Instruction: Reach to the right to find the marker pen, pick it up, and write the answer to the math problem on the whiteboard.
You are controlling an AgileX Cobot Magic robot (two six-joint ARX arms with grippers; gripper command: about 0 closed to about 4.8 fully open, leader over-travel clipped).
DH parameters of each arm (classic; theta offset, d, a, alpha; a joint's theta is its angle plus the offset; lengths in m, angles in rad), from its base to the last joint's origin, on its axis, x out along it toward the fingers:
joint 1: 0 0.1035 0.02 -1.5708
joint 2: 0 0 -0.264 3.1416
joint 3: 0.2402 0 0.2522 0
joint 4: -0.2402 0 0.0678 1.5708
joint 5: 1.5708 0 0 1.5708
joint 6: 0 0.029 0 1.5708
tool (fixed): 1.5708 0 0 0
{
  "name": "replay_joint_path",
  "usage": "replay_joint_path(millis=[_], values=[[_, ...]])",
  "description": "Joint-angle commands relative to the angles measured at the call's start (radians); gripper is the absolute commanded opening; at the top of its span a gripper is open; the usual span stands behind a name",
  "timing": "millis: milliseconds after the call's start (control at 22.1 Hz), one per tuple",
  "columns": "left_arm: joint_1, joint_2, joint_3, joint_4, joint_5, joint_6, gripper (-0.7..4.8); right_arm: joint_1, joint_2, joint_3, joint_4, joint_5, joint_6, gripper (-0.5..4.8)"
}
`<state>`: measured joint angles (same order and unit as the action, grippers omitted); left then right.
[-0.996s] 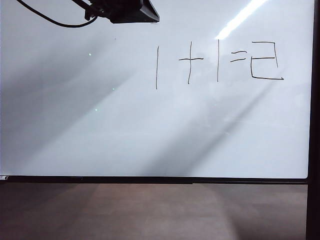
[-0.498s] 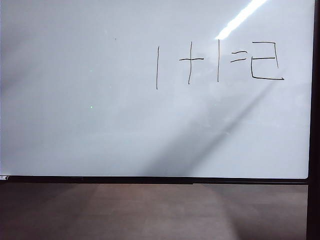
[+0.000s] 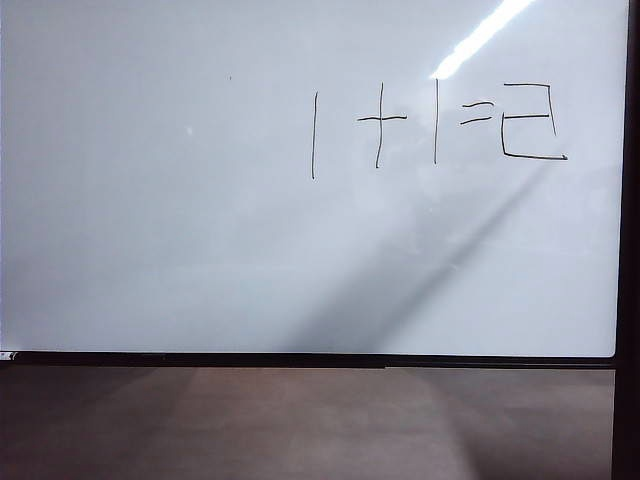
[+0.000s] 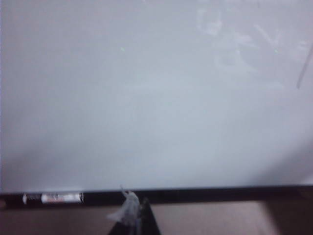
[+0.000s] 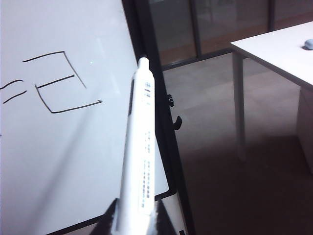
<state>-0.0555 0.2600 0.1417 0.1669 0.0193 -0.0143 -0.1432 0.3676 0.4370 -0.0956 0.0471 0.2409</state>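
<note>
The whiteboard (image 3: 150, 250) is filling most of the exterior view. The math problem (image 3: 400, 125) is sitting in the upper right of the frame, and the answer (image 3: 533, 122) is standing just after the equals sign, so the writing is looking finished to me. The marker pen (image 4: 53, 198) is lying flat along the board's black lower frame, probably parked there because its job is done. The left gripper (image 4: 134, 218) is hanging near that frame, not far from the pen; its jaws are standing shut. The right gripper (image 5: 134, 218) is clamping a white pen (image 5: 139, 147) by the board's edge nearest the answer.
</note>
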Motion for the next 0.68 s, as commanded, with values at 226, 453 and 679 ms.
replay_joint_path(millis=[226, 453, 679], values=[[0.003, -0.187, -0.133, -0.064, 0.048, -0.046, -0.05, 0.001, 0.0, 0.003, 0.016, 0.003, -0.006, -0.06], [0.01, -0.246, -0.133, -0.152, 0.05, -0.045, -0.05, 0.001, 0.0, 0.002, 0.016, 0.003, -0.006, -0.06], [0.014, -0.256, -0.133, -0.151, 0.075, -0.046, -0.05, 0.001, 0.0, 0.002, 0.016, 0.003, -0.006, -0.06]])
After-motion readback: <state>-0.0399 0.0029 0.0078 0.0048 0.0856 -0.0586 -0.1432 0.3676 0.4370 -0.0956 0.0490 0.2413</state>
